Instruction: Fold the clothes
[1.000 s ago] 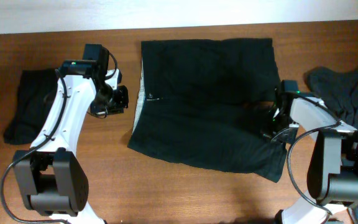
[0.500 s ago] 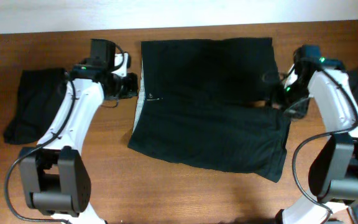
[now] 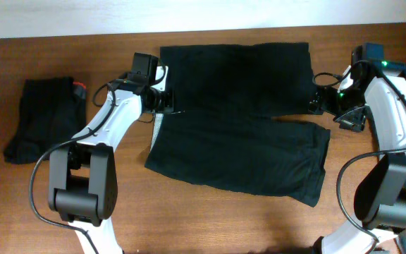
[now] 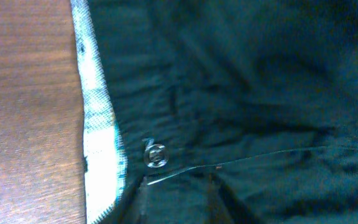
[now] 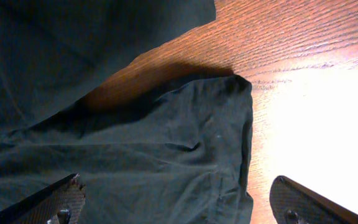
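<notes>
Wooden table (image 3: 210,226) beneath spread black shorts (image 3: 238,141), folded dark garment (image 3: 44,116) left

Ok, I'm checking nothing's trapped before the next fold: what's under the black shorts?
Only the wooden table shows around the black shorts and in the gap between their legs. Anything beneath the fabric itself is covered and cannot be seen.

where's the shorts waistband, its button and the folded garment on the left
waistband (image 4: 98,124): left wrist view, middle of the pale strip
button (image 4: 156,154): left wrist view, its face
folded garment (image 3: 44,120): overhead view, centre of the dark cloth
</notes>
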{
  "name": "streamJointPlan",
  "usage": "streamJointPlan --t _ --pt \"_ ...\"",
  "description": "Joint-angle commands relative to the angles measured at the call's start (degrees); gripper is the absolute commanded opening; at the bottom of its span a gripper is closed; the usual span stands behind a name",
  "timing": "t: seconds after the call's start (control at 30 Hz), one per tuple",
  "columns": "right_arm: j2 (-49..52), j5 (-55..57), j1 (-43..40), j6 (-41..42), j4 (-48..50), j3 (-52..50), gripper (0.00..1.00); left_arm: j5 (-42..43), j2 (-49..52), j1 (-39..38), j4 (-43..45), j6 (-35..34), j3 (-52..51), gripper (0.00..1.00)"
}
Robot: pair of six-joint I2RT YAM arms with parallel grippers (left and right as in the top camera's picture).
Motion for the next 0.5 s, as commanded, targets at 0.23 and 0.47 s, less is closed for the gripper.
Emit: streamJointPlan --t 0.23,0.47 --pt "0.1 -0.1 0.0 0.0 0.0 0.6 0.99 -1.7 4.7 0.8 -0.3 0.4 -0.3 0.36" --pt "0.1 -0.1 0.0 0.0 0.0 0.6 0.99 -1.5 7.5 0.9 -0.3 0.4 -0.3 0.36"
